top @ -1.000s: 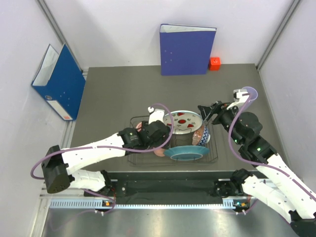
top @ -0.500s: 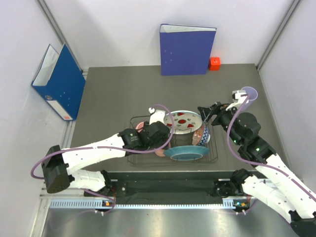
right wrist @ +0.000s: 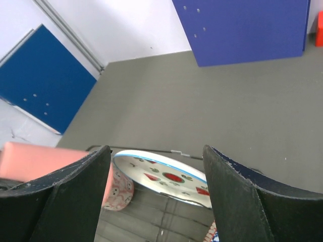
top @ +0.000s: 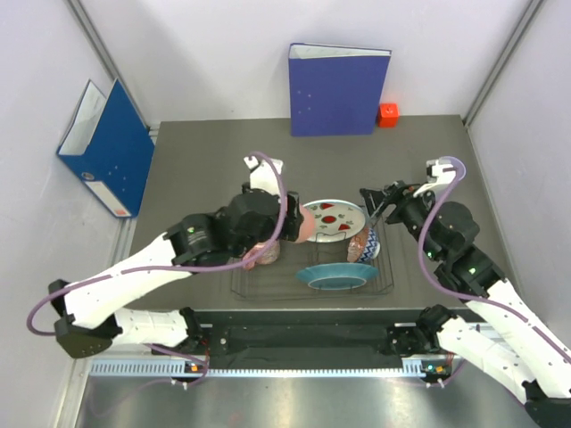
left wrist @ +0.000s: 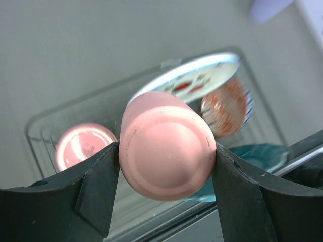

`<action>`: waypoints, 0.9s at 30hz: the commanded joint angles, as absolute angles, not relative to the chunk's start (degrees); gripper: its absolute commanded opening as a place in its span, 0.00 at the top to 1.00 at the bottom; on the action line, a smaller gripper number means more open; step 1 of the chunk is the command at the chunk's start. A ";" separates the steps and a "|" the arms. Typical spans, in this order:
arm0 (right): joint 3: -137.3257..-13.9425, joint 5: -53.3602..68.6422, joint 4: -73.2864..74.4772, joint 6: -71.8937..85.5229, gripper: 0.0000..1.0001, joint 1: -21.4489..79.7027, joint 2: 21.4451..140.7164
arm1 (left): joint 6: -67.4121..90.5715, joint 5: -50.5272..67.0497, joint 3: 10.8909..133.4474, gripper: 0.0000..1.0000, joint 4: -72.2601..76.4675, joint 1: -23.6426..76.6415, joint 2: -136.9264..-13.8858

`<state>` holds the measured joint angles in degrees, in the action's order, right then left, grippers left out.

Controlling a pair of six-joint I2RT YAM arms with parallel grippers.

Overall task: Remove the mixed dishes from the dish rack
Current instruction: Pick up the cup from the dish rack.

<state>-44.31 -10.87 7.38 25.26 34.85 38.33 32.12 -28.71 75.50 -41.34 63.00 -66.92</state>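
My left gripper (top: 293, 227) is shut on a pink cup (top: 302, 223) and holds it above the left part of the dish rack (top: 308, 287). In the left wrist view the cup (left wrist: 166, 143) shows its base, pinched between both fingers (left wrist: 96, 186). A second pink cup (left wrist: 83, 146) still sits in the rack (left wrist: 40, 131). The white watermelon plate (top: 335, 218), the teal plate (top: 337, 276) and the patterned bowl (top: 366, 242) stand in the rack. My right gripper (top: 370, 201) hovers open over the rack's right end, its view looking down at the white plate (right wrist: 171, 176).
A blue binder (top: 337, 89) stands at the back of the table with a small red cube (top: 387, 114) beside it. Another blue binder (top: 107, 147) leans off the table's left edge. White walls close in both sides.
The left gripper has shut on the pink cup and lifted it up out of the rack, and the arm has risen with it. The right arm has barely moved.
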 commanded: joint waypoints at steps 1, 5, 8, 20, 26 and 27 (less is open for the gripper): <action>-48.42 -10.63 6.42 25.49 0.26 35.51 36.56 | 26.90 -31.02 80.33 0.86 -39.04 63.19 -62.85; -48.34 -10.90 4.93 26.98 0.26 35.51 35.77 | 21.38 -32.08 77.27 1.00 -27.53 63.02 -57.14; -47.47 -13.36 4.22 29.44 0.25 35.51 35.25 | 19.78 -28.14 77.25 1.00 -21.02 61.35 -56.95; -45.00 -0.97 -5.62 31.02 0.24 35.42 31.82 | 42.88 23.27 70.76 1.00 13.84 36.66 -64.41; -45.44 3.25 -8.34 30.94 0.25 35.42 33.05 | 54.12 36.02 70.93 1.00 29.77 34.54 -73.38; -45.27 3.86 -8.96 31.02 0.25 35.42 33.22 | 55.53 38.04 70.93 1.00 34.41 34.54 -74.43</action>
